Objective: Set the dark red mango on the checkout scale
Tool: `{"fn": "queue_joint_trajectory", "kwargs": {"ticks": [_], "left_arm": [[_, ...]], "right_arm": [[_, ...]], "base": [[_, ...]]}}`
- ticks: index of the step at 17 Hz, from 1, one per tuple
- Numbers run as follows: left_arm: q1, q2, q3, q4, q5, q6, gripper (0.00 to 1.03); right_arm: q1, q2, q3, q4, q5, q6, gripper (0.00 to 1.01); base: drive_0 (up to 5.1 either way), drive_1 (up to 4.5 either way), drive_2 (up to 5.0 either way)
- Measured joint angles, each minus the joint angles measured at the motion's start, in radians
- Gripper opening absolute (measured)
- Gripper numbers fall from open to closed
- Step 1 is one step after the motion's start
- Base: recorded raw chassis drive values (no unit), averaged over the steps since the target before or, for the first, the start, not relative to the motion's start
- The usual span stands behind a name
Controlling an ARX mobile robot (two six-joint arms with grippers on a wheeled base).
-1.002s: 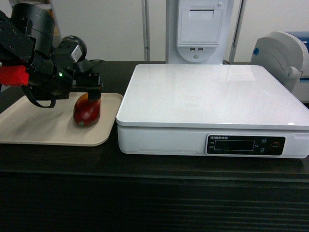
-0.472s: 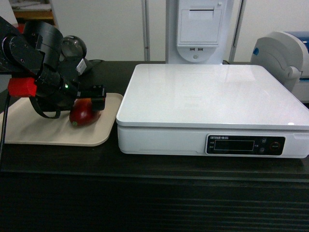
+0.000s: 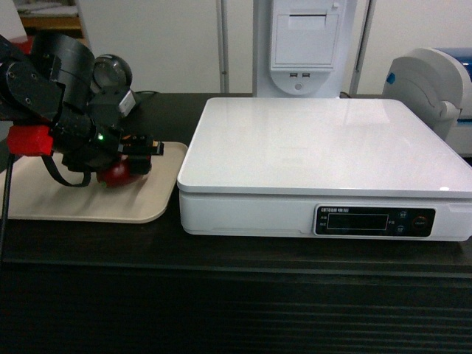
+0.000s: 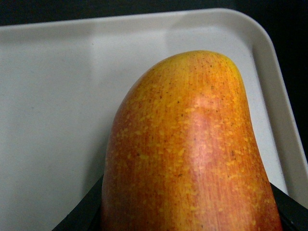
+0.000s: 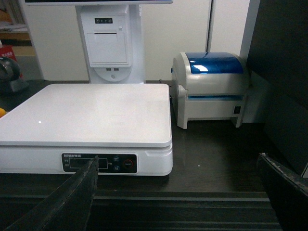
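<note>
1. The left gripper (image 3: pixel 136 151), a black two-fingered pincer on a black jointed arm with a red block at its wrist, is clenching the dark red mango (image 3: pixel 118 174), a glossy oval fruit, at the left side of the counter.
2. In the left wrist view the mango (image 4: pixel 192 154) is filling most of the picture, its skin shading from red to speckled orange-yellow toward the rounded end, with dark finger edges showing on both sides at its base.
3. The mango is sitting low over a flat beige plastic tray (image 3: pixel 59 206) with a raised rim; whether it is touching the tray is impossible to tell.
4. The scale (image 3: pixel 324 147), a large white rectangular weighing platform with a glossy top and a black display strip on its front, is standing just beside the tray on its right, with nothing resting on it.
5. Tray and scale are both sitting on the checkout (image 3: pixel 236 295), a dark brown-black counter with a horizontally slatted front.
6. The right gripper (image 5: pixel 180 192) is hanging released in front of the counter, its two dark fingers spread wide apart and holding nothing.
7. A white label printer with a blue lid (image 5: pixel 211 86) is standing just to the right of the scale.
</note>
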Motion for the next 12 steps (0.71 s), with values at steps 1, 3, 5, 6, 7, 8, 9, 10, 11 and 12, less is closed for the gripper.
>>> {"fn": "queue_joint_trajectory", "kwargs": {"ticks": [1,3,5,6,7,8,9,10,11,12], "left_arm": [[-0.004,-0.033,-0.027,0.023,0.000,0.010,0.60],[-0.013,-0.103,-0.066,0.050,0.002,0.024,0.60],[-0.043,-0.187,-0.090,0.072,0.012,0.024,0.60],[-0.064,-0.222,-0.092,0.078,0.019,0.024,0.60],[-0.085,-0.245,-0.092,0.085,0.024,0.024,0.60],[-0.096,-0.254,-0.092,0.087,0.026,0.023,0.60],[-0.102,-0.259,-0.092,0.088,0.027,0.023,0.60],[-0.108,-0.264,-0.092,0.089,0.028,0.022,0.60],[-0.120,-0.270,-0.091,0.092,0.029,0.020,0.60],[-0.126,-0.274,-0.091,0.093,0.029,0.018,0.60]], "right_arm": [[0.000,0.000,0.000,0.000,0.000,0.000,0.98],[0.000,0.000,0.000,0.000,0.000,0.000,0.98],[0.000,0.000,0.000,0.000,0.000,0.000,0.98],[0.000,0.000,0.000,0.000,0.000,0.000,0.98],[0.000,0.000,0.000,0.000,0.000,0.000,0.98],[0.000,0.000,0.000,0.000,0.000,0.000,0.98],[0.000,0.000,0.000,0.000,0.000,0.000,0.98],[0.000,0.000,0.000,0.000,0.000,0.000,0.98],[0.000,0.000,0.000,0.000,0.000,0.000,0.98],[0.000,0.000,0.000,0.000,0.000,0.000,0.98]], "base": [[0.0,0.00,0.0],[0.0,0.00,0.0],[0.0,0.00,0.0],[0.0,0.00,0.0],[0.0,0.00,0.0],[0.0,0.00,0.0],[0.0,0.00,0.0],[0.0,0.00,0.0],[0.0,0.00,0.0],[0.0,0.00,0.0]]}}
